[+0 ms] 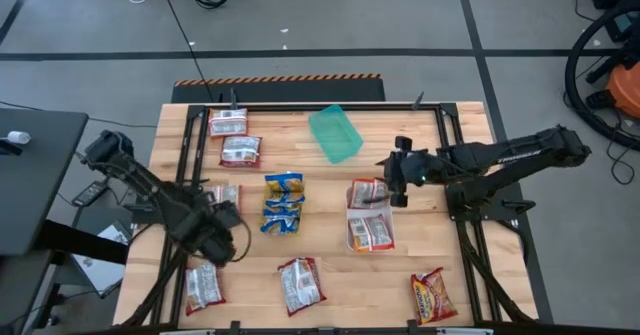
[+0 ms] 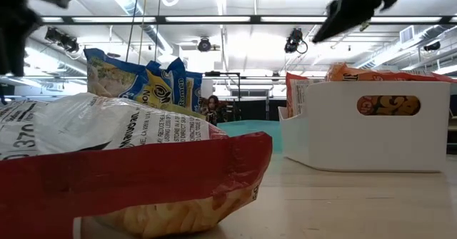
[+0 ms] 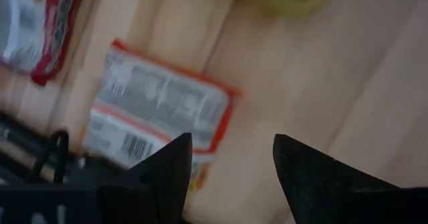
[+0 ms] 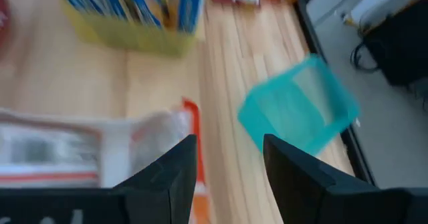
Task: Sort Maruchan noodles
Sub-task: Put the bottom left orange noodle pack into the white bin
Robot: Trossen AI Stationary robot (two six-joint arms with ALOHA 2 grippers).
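Nearest packet: a red-and-white packet point(image 2: 128, 175) fills the low view's foreground, lying flat on the desk point(image 2: 343, 203).
Desk: pale wooden planks with a dark frame point(image 1: 190, 155) along the edges; noodle packets lie scattered over it.
Front row: a white-and-red packet point(image 1: 203, 285), another point(image 1: 301, 283) and an orange packet point(image 1: 433, 296) lie well apart.
Left gripper point(image 1: 222, 237): low over the left side, fingers point(image 3: 167, 177) spread, nothing between them; an orange-edged packet point(image 3: 160, 110) lies just beyond.
Middle: blue-and-yellow packets point(image 1: 283, 203) stand in a yellow tray point(image 4: 127, 33).
White tray point(image 2: 371, 128): holds orange-red packets point(image 1: 370, 215); its cut-out handle shows only in the low view.
Right gripper point(image 1: 396, 173): above the far end of the white tray, fingers point(image 4: 167, 177) apart, holding nothing.
Far side: a green tray point(image 1: 335, 133) lies tilted and empty; two more white-and-red packets point(image 1: 238, 140) sit near the far left edge.
Room: grey floor with dark lines and cables in the high view; ceiling strip lights and a person point(image 2: 212, 109) far back (low view only).
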